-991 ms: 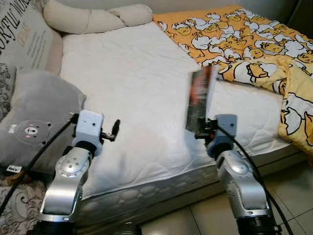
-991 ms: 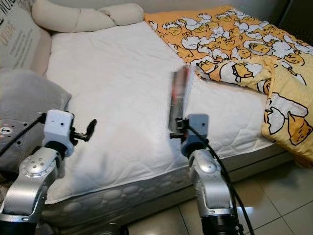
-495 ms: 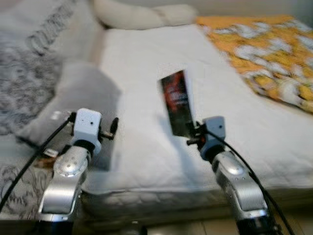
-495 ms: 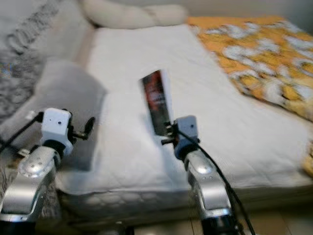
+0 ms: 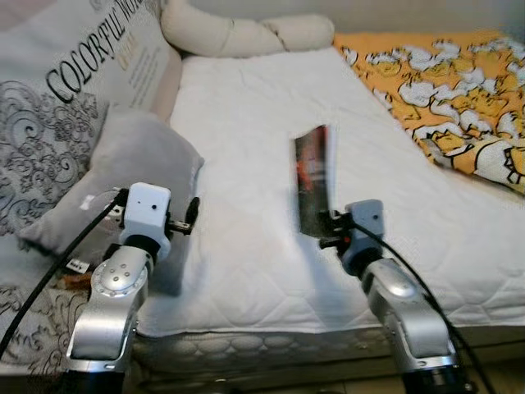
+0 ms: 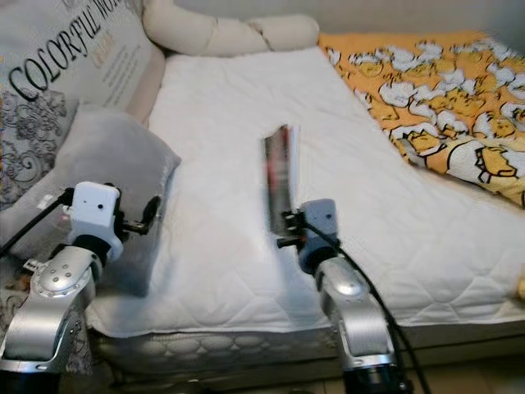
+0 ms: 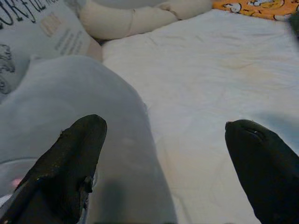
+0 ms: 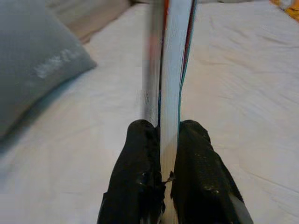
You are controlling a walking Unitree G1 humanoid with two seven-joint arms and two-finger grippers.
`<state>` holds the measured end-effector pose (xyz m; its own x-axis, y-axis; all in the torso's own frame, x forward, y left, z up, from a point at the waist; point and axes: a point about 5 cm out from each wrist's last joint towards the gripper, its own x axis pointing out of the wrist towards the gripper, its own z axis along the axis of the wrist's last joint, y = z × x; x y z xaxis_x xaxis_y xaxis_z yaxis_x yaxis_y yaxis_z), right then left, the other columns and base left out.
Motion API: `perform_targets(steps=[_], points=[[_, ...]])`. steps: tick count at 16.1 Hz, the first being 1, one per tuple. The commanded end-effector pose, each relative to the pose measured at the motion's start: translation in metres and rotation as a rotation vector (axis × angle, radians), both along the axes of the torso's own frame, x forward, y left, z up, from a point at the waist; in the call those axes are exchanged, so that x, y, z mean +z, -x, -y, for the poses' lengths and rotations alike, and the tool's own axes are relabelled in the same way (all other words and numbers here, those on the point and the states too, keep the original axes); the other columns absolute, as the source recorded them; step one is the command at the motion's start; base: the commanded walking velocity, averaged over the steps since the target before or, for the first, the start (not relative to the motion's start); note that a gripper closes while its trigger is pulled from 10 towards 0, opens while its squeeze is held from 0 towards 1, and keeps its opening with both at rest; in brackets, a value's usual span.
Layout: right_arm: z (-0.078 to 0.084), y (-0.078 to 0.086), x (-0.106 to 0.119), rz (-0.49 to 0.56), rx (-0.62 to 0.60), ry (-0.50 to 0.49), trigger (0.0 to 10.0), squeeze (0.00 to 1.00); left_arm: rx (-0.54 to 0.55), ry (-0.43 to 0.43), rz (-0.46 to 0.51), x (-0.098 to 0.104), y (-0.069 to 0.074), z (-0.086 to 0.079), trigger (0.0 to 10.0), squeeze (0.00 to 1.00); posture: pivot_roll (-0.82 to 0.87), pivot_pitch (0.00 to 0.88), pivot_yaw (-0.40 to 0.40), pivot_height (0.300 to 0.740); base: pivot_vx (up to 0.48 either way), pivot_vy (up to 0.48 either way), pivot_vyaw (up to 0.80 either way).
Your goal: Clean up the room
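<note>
Right gripper is clamped on the lower edge of a thin book, which stands upright with its long axis vertical, above the white mattress near its front edge. Book shows a dark glossy cover with red print and white page edges. Left gripper, fingers spread and empty, hovers beside the grey cushion.

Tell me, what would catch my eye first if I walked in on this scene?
Probably the book, held upright by its lower edge in the right gripper above the white mattress. Next, the bright orange blanket printed with cartoon characters, rumpled on the bed's right side. On the left, a grey pillow leans against a big cushion with lettering, near the open left gripper.
</note>
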<state>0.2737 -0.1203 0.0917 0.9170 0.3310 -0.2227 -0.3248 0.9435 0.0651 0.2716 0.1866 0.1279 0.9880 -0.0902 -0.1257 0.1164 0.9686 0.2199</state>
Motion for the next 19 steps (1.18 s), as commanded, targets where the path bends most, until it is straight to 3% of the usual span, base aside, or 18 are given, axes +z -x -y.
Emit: perform_targets(steps=[1, 3, 8, 10, 13, 15, 17, 19], points=[[-0.003, -0.001, 0.01, 0.035, 0.019, -0.023, 10.0, 0.0, -0.013, -0.004, 0.009, 0.003, 0.001, 0.001, 10.0, 0.0, -0.01, 0.0, 0.027, 0.74, 0.0, 0.0, 0.0], [-0.001, -0.005, 0.01, 0.008, 0.028, -0.073, 10.0, 0.0, -0.097, -0.029, -0.014, 0.005, 0.004, 0.005, 10.0, 0.0, 0.0, 0.0, 0.017, 0.74, 0.0, 0.0, 0.0], [-0.016, -0.046, 0.004, -0.186, 0.187, -0.158, 10.0, 0.0, -0.224, -0.08, -0.116, 0.008, 0.016, -0.003, 10.0, 0.0, 0.03, 0.0, 0.01, 0.74, 0.0, 0.0, 0.0], [-0.021, -0.067, 0.003, -0.325, 0.305, -0.311, 10.0, 0.0, -0.342, -0.076, -0.183, 0.015, 0.027, -0.005, 10.0, 0.0, 0.07, 0.0, -0.004, 0.74, 0.0, 0.0, 0.0], [-0.01, -0.078, -0.001, -0.429, 0.276, -0.438, 10.0, 0.0, -0.473, -0.103, -0.258, 0.019, 0.044, -0.005, 10.0, 0.0, 0.11, 0.0, -0.008, 0.74, 0.0, 0.0, 0.0], [-0.008, -0.08, -0.001, -0.436, 0.249, -0.474, 10.0, 0.0, -0.478, -0.108, -0.272, 0.02, 0.048, -0.006, 10.0, 0.0, 0.12, 0.0, -0.006, 0.74, 0.0, 0.0, 0.0], [-0.007, -0.08, -0.01, -0.469, 0.188, -0.474, 10.0, 0.0, -0.491, -0.108, -0.312, 0.021, 0.057, -0.007, 10.0, 0.0, 0.15, 0.0, -0.003, 0.74, 0.0, 0.0, 0.0], [-0.012, -0.075, -0.021, -0.511, 0.195, -0.411, 10.0, 0.0, -0.517, -0.109, -0.351, 0.022, 0.067, -0.007, 10.0, 0.0, 0.17, 0.0, 0.008, 0.74, 0.0, 0.0, 0.0]])
